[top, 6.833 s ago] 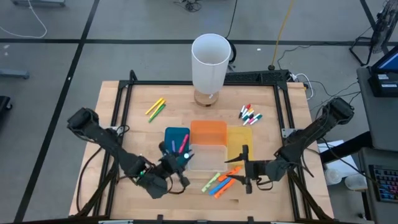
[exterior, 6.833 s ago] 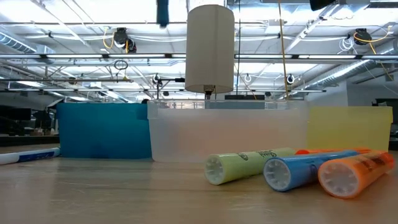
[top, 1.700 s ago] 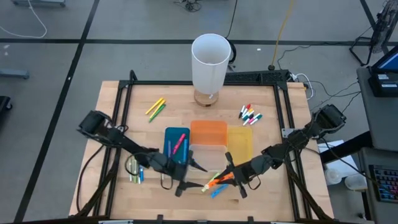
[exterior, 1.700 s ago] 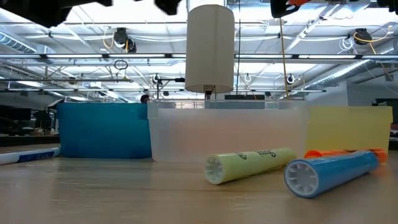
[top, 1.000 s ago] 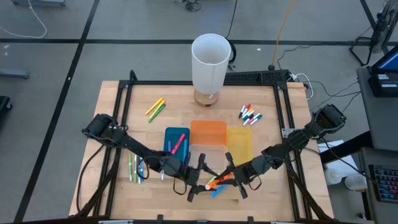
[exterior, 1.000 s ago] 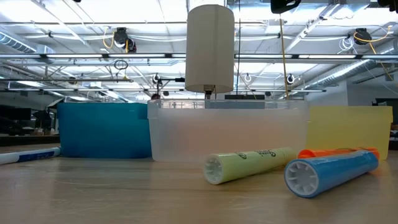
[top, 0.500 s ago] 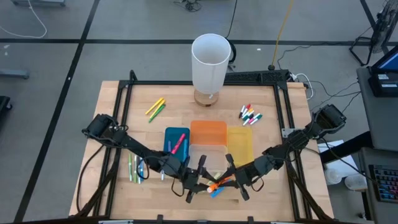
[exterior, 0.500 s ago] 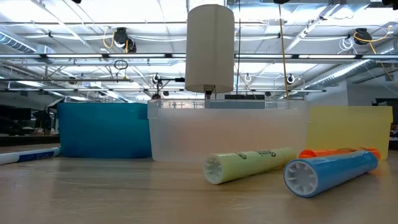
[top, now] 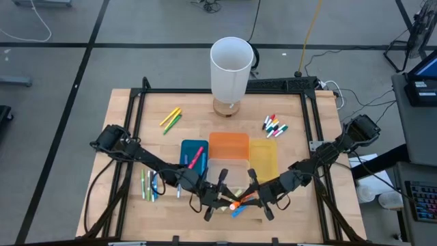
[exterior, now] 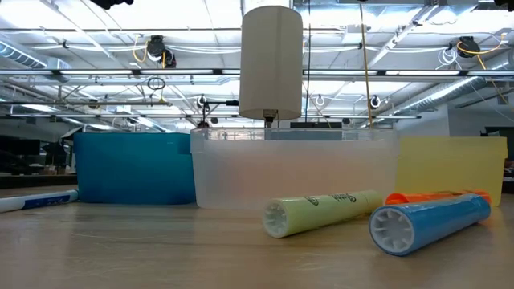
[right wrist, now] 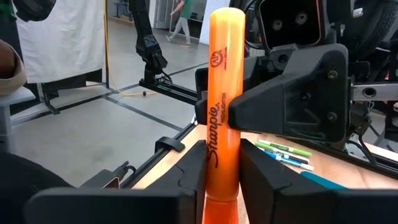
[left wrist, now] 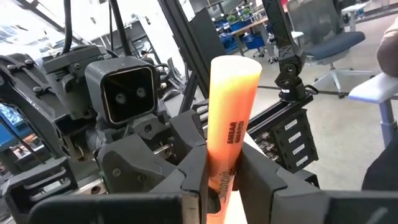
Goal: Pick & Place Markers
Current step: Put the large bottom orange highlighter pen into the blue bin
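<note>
An orange highlighter (top: 239, 201) hangs above the table near its front edge, between my two grippers. My left gripper (top: 227, 202) comes at it from the table's left and is shut on it. My right gripper (top: 252, 197) comes from the right and is also shut on it. Below lie a yellow-green highlighter (exterior: 321, 210), a blue one (exterior: 430, 221) and another orange one (exterior: 438, 195), each on its side on the table. More markers lie at the far left (top: 171, 118), the far right (top: 274, 126) and the near left (top: 149, 184). A pink one and two blue ones lie in the blue bin (top: 194, 156). My left gripper pinches the orange highlighter's barrel (left wrist: 220, 175) between its two fingers, coming level from the table's left. In the right wrist view its fingers (right wrist: 292, 93) sit about midway along the barrel. The highlighter is clear of the table. My right gripper pinches the barrel (right wrist: 219, 155) between its two fingers, coming level from the table's right. Its hold is nearer the highlighter's right-hand end than the left gripper's hold. That end is hidden below the fingers.
An orange bin (top: 229, 145), a yellow bin (top: 263, 156) and a clear bin (top: 229, 171) stand beside the blue bin at the table's middle. A tall white cylinder (top: 231, 65) stands at the far edge. A black frame (top: 136, 116) borders the table.
My left gripper has shut its fingers on the orange highlighter that my right gripper holds up, rolling slightly as it did. Both arms have moved, and the highlighter has been lifted from the table.
</note>
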Tool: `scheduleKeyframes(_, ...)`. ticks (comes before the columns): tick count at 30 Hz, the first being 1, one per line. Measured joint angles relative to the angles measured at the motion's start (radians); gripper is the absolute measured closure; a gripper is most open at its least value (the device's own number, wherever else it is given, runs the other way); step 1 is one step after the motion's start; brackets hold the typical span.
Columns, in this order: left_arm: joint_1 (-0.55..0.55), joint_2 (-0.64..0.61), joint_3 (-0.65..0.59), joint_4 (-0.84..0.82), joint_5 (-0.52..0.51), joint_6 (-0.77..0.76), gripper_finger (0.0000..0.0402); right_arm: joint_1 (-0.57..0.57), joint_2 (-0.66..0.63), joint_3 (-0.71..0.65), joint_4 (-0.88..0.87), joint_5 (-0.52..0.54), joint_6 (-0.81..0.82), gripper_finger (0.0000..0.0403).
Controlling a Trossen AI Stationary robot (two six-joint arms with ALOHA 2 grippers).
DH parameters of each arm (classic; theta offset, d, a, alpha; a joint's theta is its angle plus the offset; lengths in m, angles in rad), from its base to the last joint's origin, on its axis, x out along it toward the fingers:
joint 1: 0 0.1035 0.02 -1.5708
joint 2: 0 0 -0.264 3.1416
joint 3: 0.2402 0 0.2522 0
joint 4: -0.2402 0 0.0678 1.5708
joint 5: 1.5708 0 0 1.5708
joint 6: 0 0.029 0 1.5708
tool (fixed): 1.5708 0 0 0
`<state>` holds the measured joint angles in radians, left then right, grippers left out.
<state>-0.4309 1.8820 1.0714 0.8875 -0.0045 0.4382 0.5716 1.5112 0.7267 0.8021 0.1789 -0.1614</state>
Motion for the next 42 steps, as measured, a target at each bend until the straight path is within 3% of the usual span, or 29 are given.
scheduleKeyframes(8,0.002,0.000,0.000,-0.004,-0.004,-0.055,0.0334,-0.005,0.000,0.000,-0.003,0.001,-0.004,0.0352)
scheduleKeyframes(17,0.000,-0.002,0.000,0.062,-0.038,-0.185,0.0183,-0.013,0.002,-0.002,-0.011,0.002,-0.004,0.0353)
scheduleKeyframes(24,0.002,0.006,0.001,0.052,-0.045,-0.186,0.0140,-0.012,0.002,-0.002,0.008,0.001,-0.008,0.0353)
scheduleKeyframes(32,0.012,0.010,0.001,0.038,-0.040,-0.182,0.0178,-0.012,0.002,-0.002,0.010,0.001,-0.008,0.0353)
scheduleKeyframes(42,0.015,0.010,0.001,0.053,0.024,-0.134,0.0316,-0.011,0.002,-0.002,0.014,0.003,0.000,0.0353)
